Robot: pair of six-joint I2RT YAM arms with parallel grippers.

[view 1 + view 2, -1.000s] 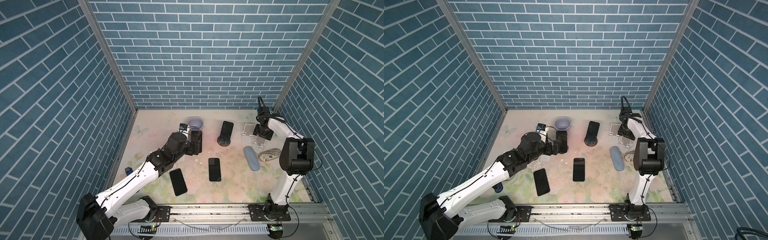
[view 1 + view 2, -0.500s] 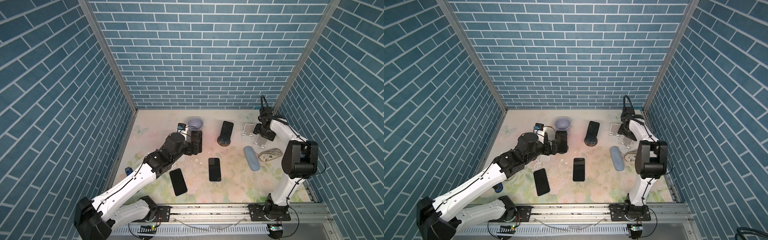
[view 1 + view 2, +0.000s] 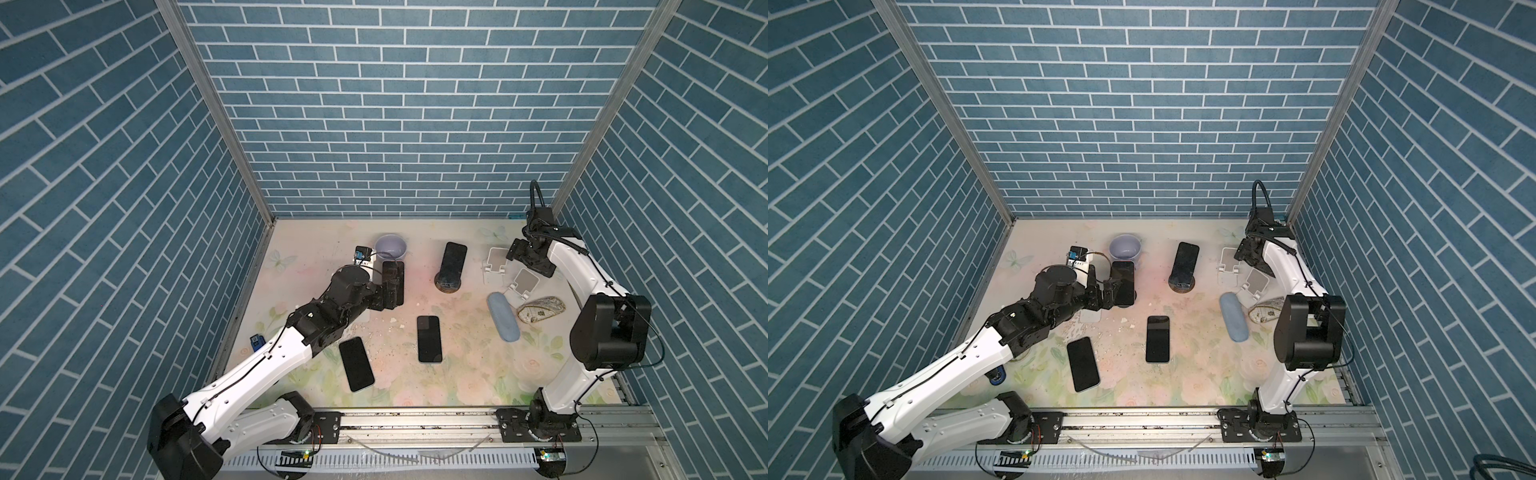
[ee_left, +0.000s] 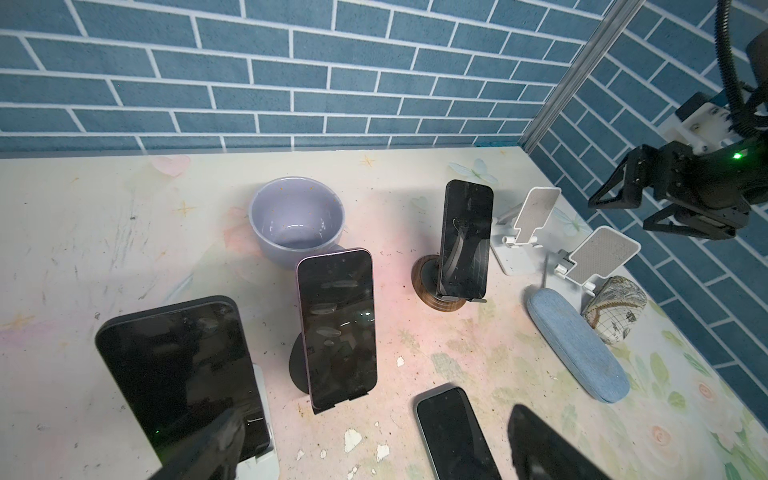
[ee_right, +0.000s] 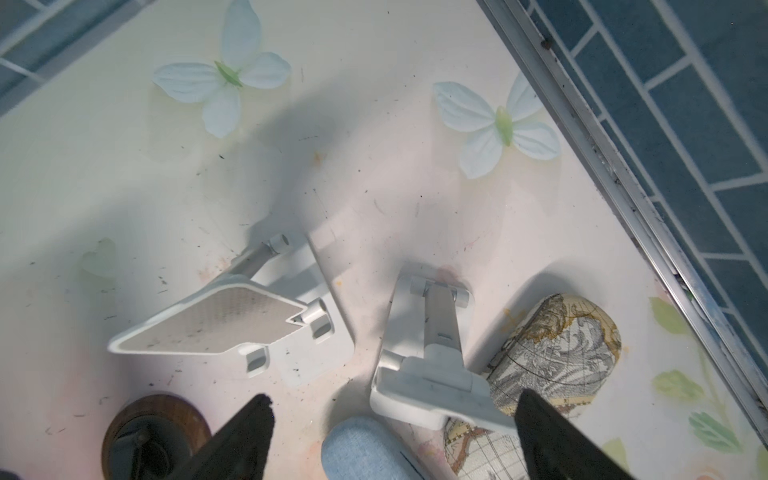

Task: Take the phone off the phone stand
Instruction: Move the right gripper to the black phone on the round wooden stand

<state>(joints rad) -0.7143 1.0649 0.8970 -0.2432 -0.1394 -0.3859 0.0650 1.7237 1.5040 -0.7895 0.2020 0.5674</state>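
Observation:
Three dark phones stand propped up. One leans on a black round phone stand [image 4: 300,361]; this phone [image 3: 393,279] [image 4: 336,328] is just ahead of my left gripper [image 3: 387,296] [image 4: 374,451]. That gripper is open and holds nothing. A second phone [image 4: 178,365] rests on a white stand [image 4: 262,455] beside one left finger. The third phone [image 3: 453,259] sits on a wooden stand [image 3: 448,286]. My right gripper [image 3: 524,261] [image 5: 395,436] hovers open over two bare white stands [image 5: 216,324] [image 5: 432,374].
Two phones lie flat on the table [image 3: 356,363] [image 3: 429,338]. A lilac bowl [image 3: 390,246] stands behind the left gripper. A blue case [image 3: 503,316] and a map-print pouch [image 3: 540,308] lie by the white stands, close to the right wall.
My right gripper has opened wider and lifted a little above the white stands. The left arm has stayed almost still.

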